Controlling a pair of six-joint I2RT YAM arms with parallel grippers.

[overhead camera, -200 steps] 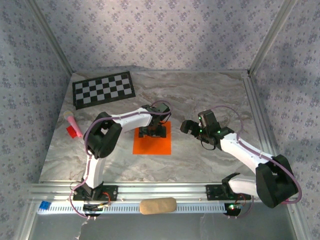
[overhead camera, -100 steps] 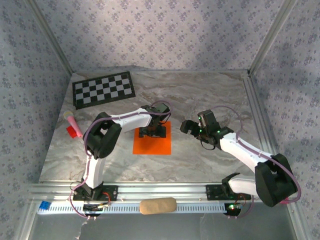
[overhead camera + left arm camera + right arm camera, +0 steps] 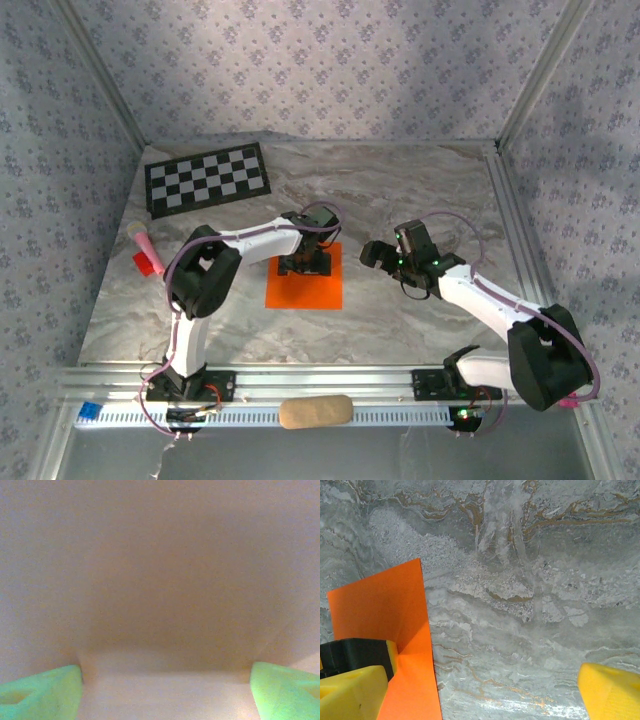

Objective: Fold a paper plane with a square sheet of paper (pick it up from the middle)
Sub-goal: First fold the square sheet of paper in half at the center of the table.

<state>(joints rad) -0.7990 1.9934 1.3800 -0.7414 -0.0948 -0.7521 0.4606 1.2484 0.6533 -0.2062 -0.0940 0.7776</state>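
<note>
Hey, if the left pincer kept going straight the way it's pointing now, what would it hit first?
The square sheet of paper. The left pincer points down at it, jaws apart, with orange close ahead in its wrist view; it may already touch, depth is unclear.

The overhead view is evenly lit from above and pretty sharp, with just short soft shadows on the marble table (image 3: 420, 180). The left wrist view is total blur, a washed-out peachy orange with fuzzy green fingertips (image 3: 40, 692). The right wrist view is crisp, with slight glare low on the marble.
</note>
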